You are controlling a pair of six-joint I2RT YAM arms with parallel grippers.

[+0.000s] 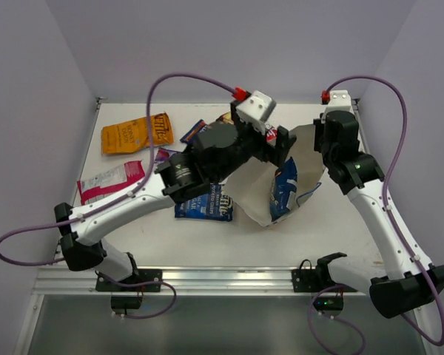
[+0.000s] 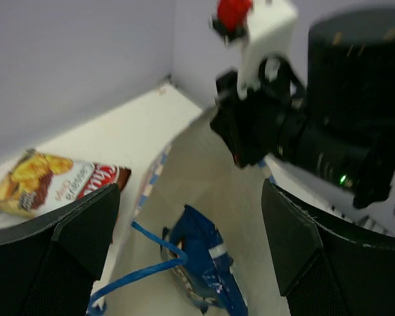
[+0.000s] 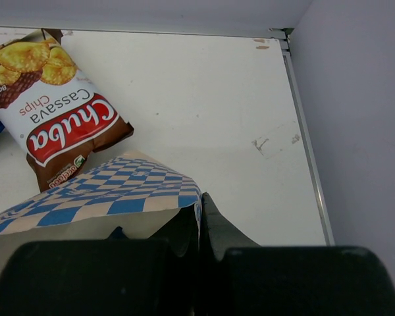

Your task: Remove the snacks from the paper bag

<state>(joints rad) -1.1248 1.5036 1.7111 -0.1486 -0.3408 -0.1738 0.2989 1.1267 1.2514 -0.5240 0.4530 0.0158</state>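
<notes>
The tan paper bag lies open at the table's middle right, with its checkered band showing in the right wrist view. My right gripper is shut on the bag's upper edge, at the bag's far right corner. My left gripper is open, hovering over the bag's mouth with nothing between its fingers. Below it, inside the bag, lies a dark blue snack packet under a blue loop handle. A blue-white packet shows in the opening. The brown-and-white chip bag lies on the table behind the paper bag.
On the table to the left lie an orange packet, a magenta packet and a dark blue packet. Another dark blue one lies further back. The right arm's wrist is close to my left gripper. Walls close in the back and sides.
</notes>
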